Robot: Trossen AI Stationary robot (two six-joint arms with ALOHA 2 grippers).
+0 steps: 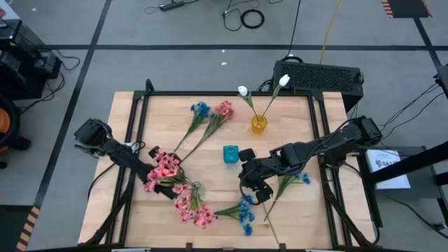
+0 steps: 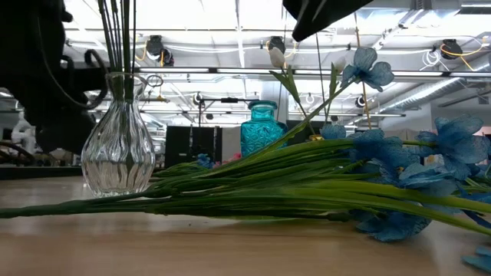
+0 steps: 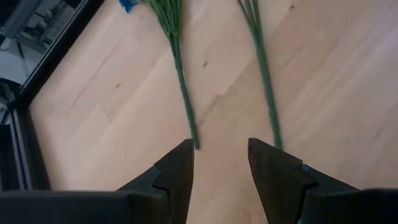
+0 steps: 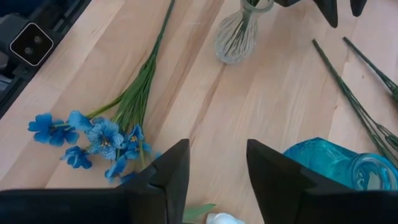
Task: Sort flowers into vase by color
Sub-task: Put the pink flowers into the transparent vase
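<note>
The right tool [image 1: 257, 187] hangs over the middle of the table [image 1: 301, 224] with its fingers apart and nothing between them. Just beside it on the wood lies a blue flower [image 1: 288, 183], its stem running from the blossoms near the right arm down toward the near edge of the table. A second blue spray [image 1: 244, 211] lies close by, blossoms toward the near edge, stem pointing off toward the left arm.

The left tool [image 1: 155, 170], also apart and empty, sits by the clear vase [image 4: 238, 34] that holds pink flowers [image 1: 166, 170]. The pink spray [image 1: 194, 208] toward the near edge stands in the clear vase, and a pink [image 1: 223, 109] and a blue stem [image 1: 199, 109] lie side by side farther back, blossoms toward the far edge. White buds [image 1: 243, 91] stand in the yellow vase [image 1: 259, 124]. The teal vase [image 1: 231, 154] appears empty.

Likely risks: the thin stem is flat on the wood, so the fingers may close over it and miss. The teal vase stands near the right tool, and a swing could tip it. The long spray could also snag its neighbour.
</note>
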